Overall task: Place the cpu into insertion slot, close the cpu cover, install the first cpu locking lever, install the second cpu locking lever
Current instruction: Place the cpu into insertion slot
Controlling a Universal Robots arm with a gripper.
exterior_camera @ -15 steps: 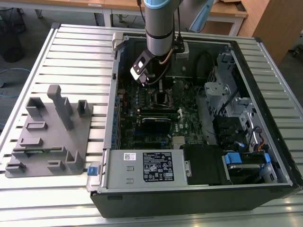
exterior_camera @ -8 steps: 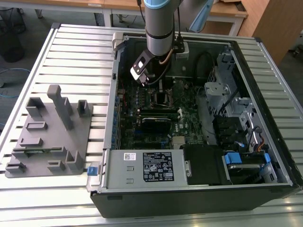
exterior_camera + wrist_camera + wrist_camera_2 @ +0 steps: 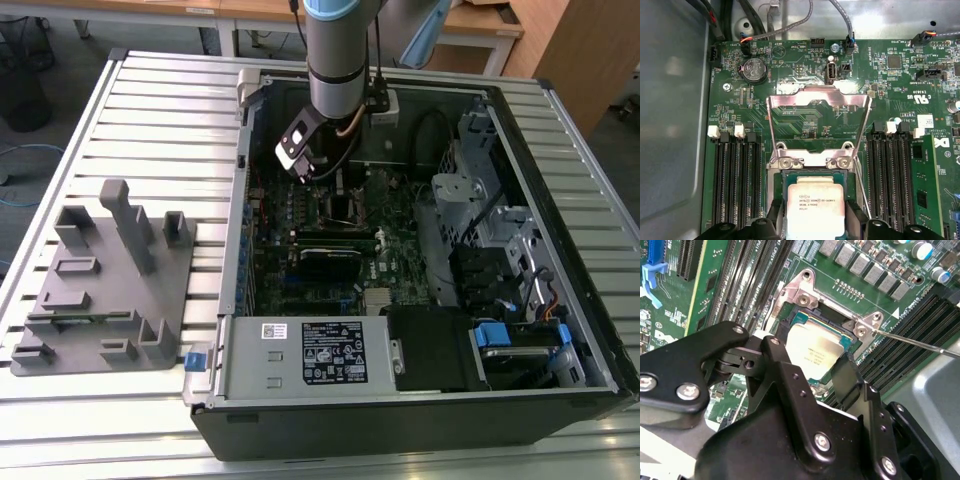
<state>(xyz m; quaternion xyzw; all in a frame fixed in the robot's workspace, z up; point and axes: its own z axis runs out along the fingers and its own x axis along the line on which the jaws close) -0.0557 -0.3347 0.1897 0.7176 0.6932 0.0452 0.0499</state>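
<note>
The cpu (image 3: 815, 207) lies flat in the insertion slot (image 3: 812, 172) on the green motherboard (image 3: 790, 65), silver top up. My gripper (image 3: 815, 222) straddles it, one black finger (image 3: 777, 217) against each of two opposite edges, and looks shut on it. In the second wrist view the same fingers (image 3: 847, 372) flank the cpu (image 3: 812, 347). The cpu cover (image 3: 817, 99) stands swung back, open beyond the socket. A thin metal locking lever (image 3: 912, 343) sticks out unlatched beside the socket. In the exterior view the gripper (image 3: 330, 175) is low inside the computer case.
Black memory slots (image 3: 735, 180) run along both sides of the socket. Cables (image 3: 782, 27) hang at the board's far edge. A white-labelled power supply (image 3: 315, 355) and a drive cage (image 3: 480, 200) crowd the case. A grey parts fixture (image 3: 100, 290) sits at the exterior view's left.
</note>
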